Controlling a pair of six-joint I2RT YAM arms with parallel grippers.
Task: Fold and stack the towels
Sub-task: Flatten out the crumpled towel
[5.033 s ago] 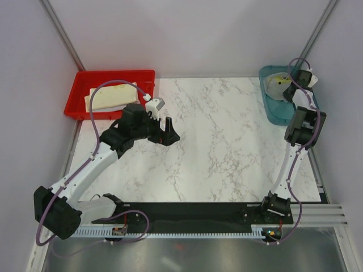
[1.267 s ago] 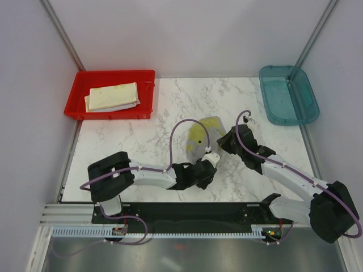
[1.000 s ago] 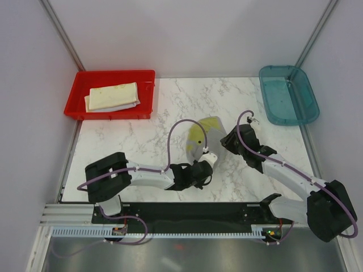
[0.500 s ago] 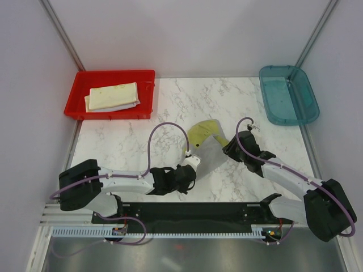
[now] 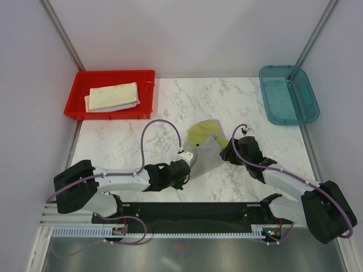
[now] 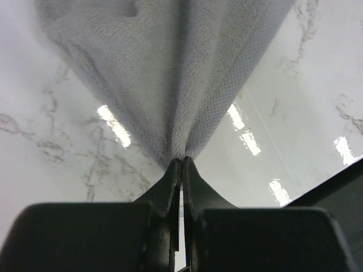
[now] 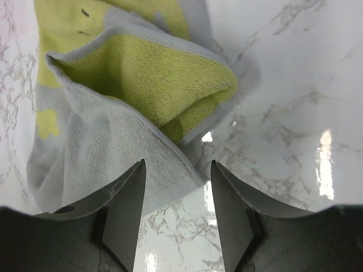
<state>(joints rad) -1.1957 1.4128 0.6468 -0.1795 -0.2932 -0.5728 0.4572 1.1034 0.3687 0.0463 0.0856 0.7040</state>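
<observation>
Spreading step. Your left gripper (image 6: 180, 161) is clamped on the grey-and-yellow towel (image 5: 204, 135), which lies bunched on the marble table (image 5: 142, 113). Your right gripper (image 7: 177, 168) stands with jaws apart, astride its folded corner. Next, probably: pinch that corner and draw it flat.

a white marble-veined table (image 5: 187, 96) sits inside plain pale grey walls (image 5: 187, 34). a red tray (image 5: 113, 73) stands at ten o'clock, a teal bin (image 5: 286, 96) at two o'clock. light glints off the marble
</observation>
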